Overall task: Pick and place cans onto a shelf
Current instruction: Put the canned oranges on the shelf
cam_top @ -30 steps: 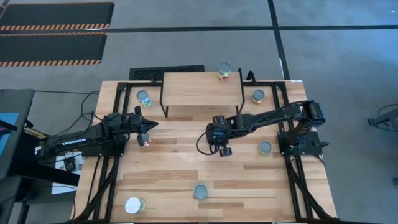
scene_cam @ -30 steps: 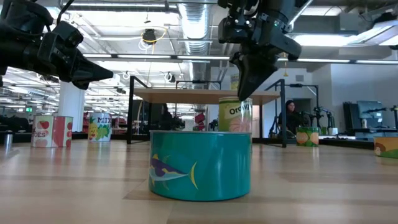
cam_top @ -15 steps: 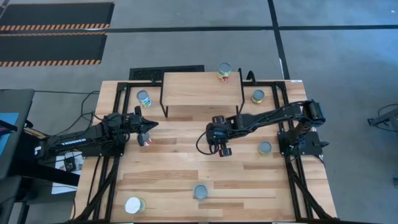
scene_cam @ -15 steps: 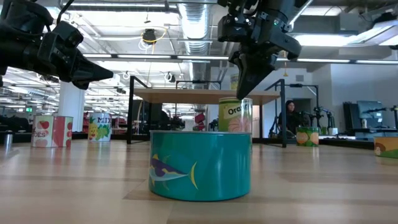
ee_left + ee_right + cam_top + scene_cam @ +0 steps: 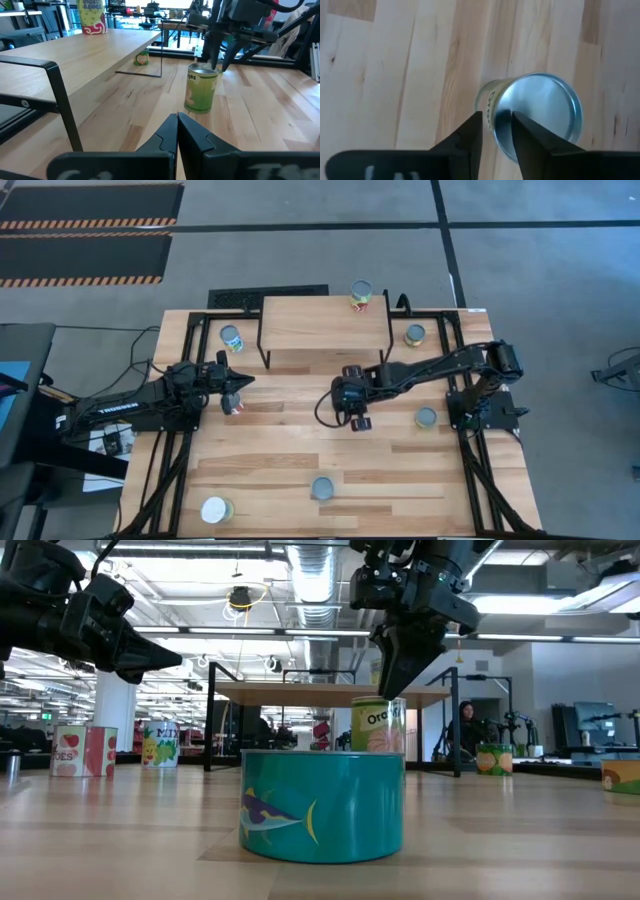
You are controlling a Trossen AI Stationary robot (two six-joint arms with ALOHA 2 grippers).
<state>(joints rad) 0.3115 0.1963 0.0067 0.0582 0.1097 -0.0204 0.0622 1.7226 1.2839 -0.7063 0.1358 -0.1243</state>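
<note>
A green-labelled can (image 5: 378,725) with a silvery top (image 5: 540,112) stands upright on the tabletop in front of the shelf (image 5: 325,323); it also shows in the left wrist view (image 5: 201,90). My right gripper (image 5: 496,132) hangs open just above it, fingers pointing down over the edge of its top (image 5: 392,680). I cannot tell whether they touch it. My left gripper (image 5: 245,380) is shut and empty, held above the table at the left (image 5: 176,125). A yellow-labelled can (image 5: 361,293) stands on the shelf's far right corner.
Other cans stand on the table: a red one (image 5: 233,406) by my left gripper, one left of the shelf (image 5: 232,337), two at the right (image 5: 415,334) (image 5: 426,417), a teal one (image 5: 322,488) and a white-topped one (image 5: 216,510) near the front edge.
My right gripper has opened a little above the green can, which stays upright in its place.
</note>
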